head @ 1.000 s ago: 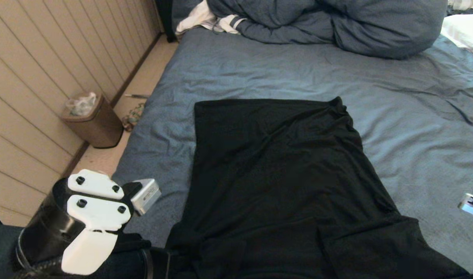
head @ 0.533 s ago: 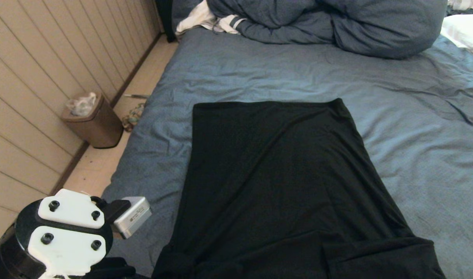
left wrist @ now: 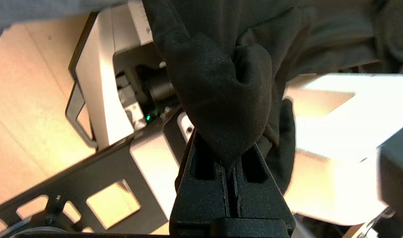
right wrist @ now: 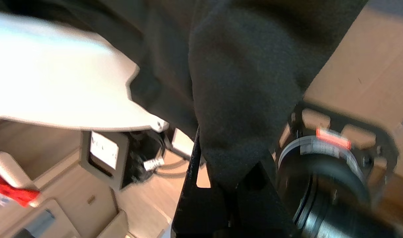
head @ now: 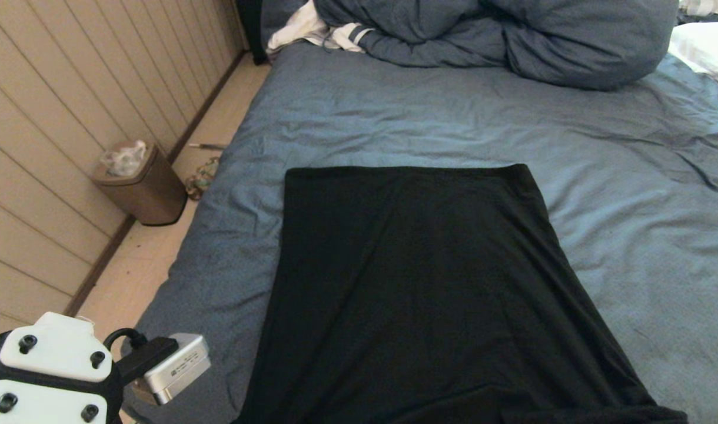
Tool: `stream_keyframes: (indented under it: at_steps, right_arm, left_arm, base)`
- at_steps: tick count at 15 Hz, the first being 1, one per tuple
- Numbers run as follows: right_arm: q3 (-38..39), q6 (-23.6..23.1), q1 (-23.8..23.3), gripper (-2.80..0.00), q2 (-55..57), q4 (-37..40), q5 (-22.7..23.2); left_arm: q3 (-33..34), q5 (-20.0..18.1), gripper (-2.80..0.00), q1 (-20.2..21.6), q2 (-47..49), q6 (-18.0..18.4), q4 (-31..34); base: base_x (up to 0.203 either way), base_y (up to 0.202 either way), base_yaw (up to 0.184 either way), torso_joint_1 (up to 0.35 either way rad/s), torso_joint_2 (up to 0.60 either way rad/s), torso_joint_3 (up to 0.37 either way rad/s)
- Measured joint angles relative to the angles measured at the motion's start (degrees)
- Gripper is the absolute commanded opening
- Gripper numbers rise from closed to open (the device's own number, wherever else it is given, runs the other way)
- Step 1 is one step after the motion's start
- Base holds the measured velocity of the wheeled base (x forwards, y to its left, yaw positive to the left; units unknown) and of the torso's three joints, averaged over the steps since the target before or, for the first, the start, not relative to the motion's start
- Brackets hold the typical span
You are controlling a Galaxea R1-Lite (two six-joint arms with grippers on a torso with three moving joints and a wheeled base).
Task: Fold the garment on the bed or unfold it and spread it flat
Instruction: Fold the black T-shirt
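Both grippers grip the garment at its near end, the left gripper and right gripper each clamped on black cloth, apparently drawing it taut across the bed. Its far hem now lies farther from the duvet, smoother than a second ago.

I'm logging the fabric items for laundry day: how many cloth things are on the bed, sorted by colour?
Black: 1, the garment
Blue-grey: 1, the bunched duvet
White: 2, the striped cloth and the pillow
Total: 4
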Motion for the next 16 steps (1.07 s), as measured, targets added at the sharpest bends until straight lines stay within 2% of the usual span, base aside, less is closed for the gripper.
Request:
stream_keyframes:
  at_steps: [4,11,14,16]
  right_arm:
    - [0.04,0.04,0.7,-2.8,-2.75,3.7,-0.4]
    - [2.95,0.03,1.81,-2.8,-4.7,4.35,-0.32]
    - [3.85,0.12,1.77,-2.8,-5.16,3.6,-0.3]
    - [2.53,0.37,1.57,-2.8,-3.49,0.8,-0.31]
  left_arm:
    - [1.51,-0.99,-2.8,-0.74,-0.95,-0.61,0.38]
    - [4.05,-6.21,-2.8,-1.05,-1.66,-1.28,1.06]
    - [4.33,-6.01,-2.8,-1.05,-1.98,-1.43,0.91]
    - [2.2,-4.34,-2.8,-0.85,-1.64,-1.39,0.45]
  base:
    - [0.0,0.0,0.0,0.0,0.0,0.0]
    - [0.0,0.0,0.0,0.0,0.0,0.0]
    - [0.0,0.0,0.0,0.0,0.0,0.0]
    - [0.0,0.0,0.0,0.0,0.0,0.0]
